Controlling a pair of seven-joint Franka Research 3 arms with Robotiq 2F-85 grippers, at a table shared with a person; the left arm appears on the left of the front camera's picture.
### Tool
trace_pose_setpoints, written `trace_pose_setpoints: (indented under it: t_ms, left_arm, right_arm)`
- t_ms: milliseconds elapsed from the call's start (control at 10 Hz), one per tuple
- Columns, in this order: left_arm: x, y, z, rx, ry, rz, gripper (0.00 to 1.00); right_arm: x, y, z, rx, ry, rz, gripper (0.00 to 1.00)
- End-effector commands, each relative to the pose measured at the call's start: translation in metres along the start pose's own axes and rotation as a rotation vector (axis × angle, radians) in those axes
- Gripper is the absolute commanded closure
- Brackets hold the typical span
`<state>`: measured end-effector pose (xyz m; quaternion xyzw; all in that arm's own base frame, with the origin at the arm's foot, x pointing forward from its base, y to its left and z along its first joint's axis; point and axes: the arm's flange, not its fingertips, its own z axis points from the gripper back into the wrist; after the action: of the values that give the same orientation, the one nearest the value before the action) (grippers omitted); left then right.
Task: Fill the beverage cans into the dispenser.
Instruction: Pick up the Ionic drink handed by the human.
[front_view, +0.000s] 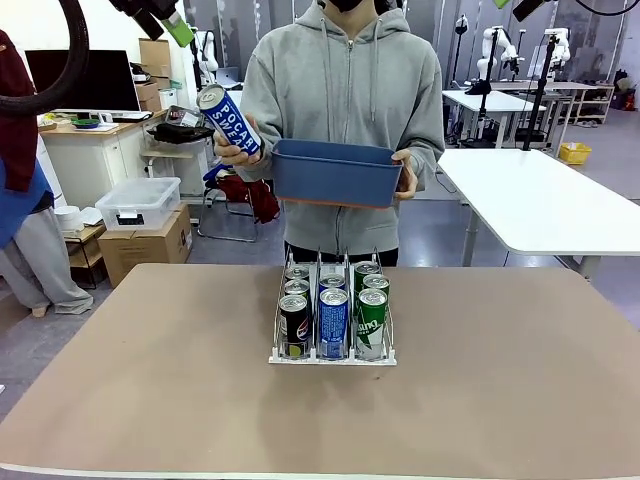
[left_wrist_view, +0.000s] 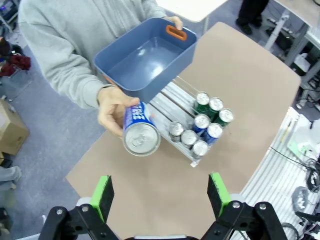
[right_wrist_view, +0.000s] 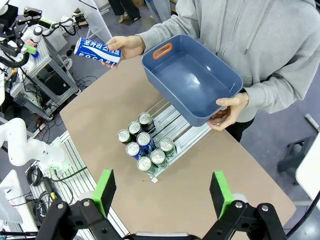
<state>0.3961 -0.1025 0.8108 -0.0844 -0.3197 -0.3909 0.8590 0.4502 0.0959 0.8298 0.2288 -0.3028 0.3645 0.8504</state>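
From my console, the dispenser (front_view: 300, 359) sat in the middle of the worktop (front_view: 140, 390). Its three lanes held eight cans by my count, crowded toward the end nearest the robot. The left claw (left_wrist_view: 160, 192) and the right claw (right_wrist_view: 162, 191) both hung well above the dispenser, fingers spread wide and gripping nothing. Beyond the dispenser's far end the person held a loose can (front_view: 228, 120) tilted in one hand (front_view: 232, 152), off toward the left arm's side. The other hand (front_view: 405, 178) held an empty blue tub (front_view: 335, 172) above that same far end.

My worries were these. If I took the loose can from the person, the fingers wrapped round its lower end left much of the upper body free, but a careless close could still pinch them. The smooth, slim body could also slip and drop onto the dispenser. The tub looked likely to crowd any approach to the dispenser's far end. A wide claw coming down could catch the thin dividers and shove the light dispenser along the worktop.

The loose can read "POCARI SWEAT" in white on blue, with Korean script along its side in the right wrist view. In the dispenser, the black can (front_view: 294, 325) showed a Pepsi roundel. The white lettering on the blue can (front_view: 333, 322) and the green can (front_view: 371, 320) was too small for me to read.
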Motion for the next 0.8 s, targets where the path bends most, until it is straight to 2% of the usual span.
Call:
trace_pose_setpoints:
  t_ms: [0,200,700]
  left_arm:
    - [-0.001,0.001,-0.021,0.058,0.028,0.002,0.0]
    - [0.003,0.003,-0.041,0.056,0.051,0.007,0.0]
    - [-0.002,0.008,-0.075,0.0,-0.009,-0.041,0.0]
  right_arm:
    - [-0.003,0.002,0.0,0.01,-0.002,-0.011,0.0]
    - [-0.003,0.002,0.0,0.01,-0.002,-0.011,0.0]
    - [-0.003,0.002,0.0,0.01,-0.002,-0.011,0.0]
